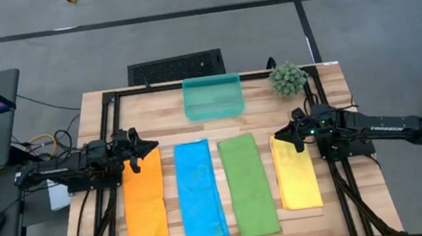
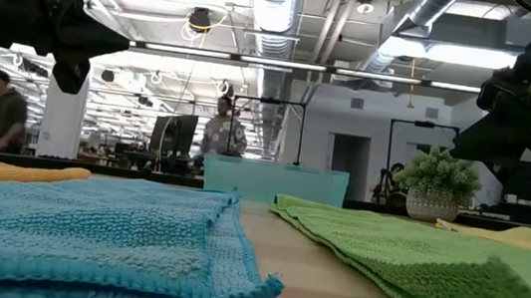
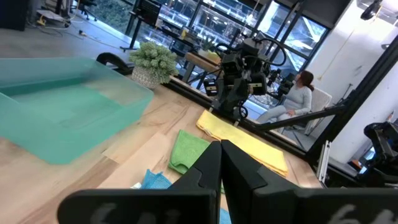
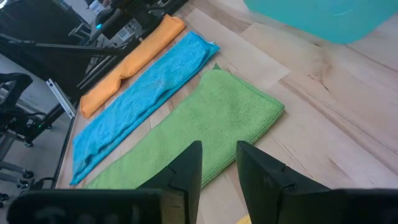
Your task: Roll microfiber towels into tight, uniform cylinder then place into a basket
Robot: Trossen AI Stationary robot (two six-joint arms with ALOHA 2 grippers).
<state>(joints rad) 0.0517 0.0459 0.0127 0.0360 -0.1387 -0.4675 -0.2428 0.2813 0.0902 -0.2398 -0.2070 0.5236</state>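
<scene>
Nearest the low camera: blue towel [image 2: 86, 224] flat on the left, green towel [image 2: 413, 261] flat on the right, bare wood between them. From above, four towels side by side, all unrolled: orange towel [image 1: 144, 200], blue, green, then yellow towel [image 1: 296, 174]. Beyond them, at the far edge of the table [image 1: 329, 91], the teal basket [image 1: 212, 97], with a potted plant [image 1: 288, 79] just to its right.

Left gripper [image 1: 149, 149] reaching in from the left side, arm stretched level across the frame rail, fingers pressed together with nothing between them, tip over the far end of the orange towel. In the low view, raised above the cloth, not touching.

Right gripper [image 1: 281, 136] mirroring it from the right side, arm extended level, tip over the far end of the yellow towel. Fingers [image 4: 186, 168] apart with a narrow gap, holding nothing; green towel visible through the gap in the right wrist view.

People in the room behind.
</scene>
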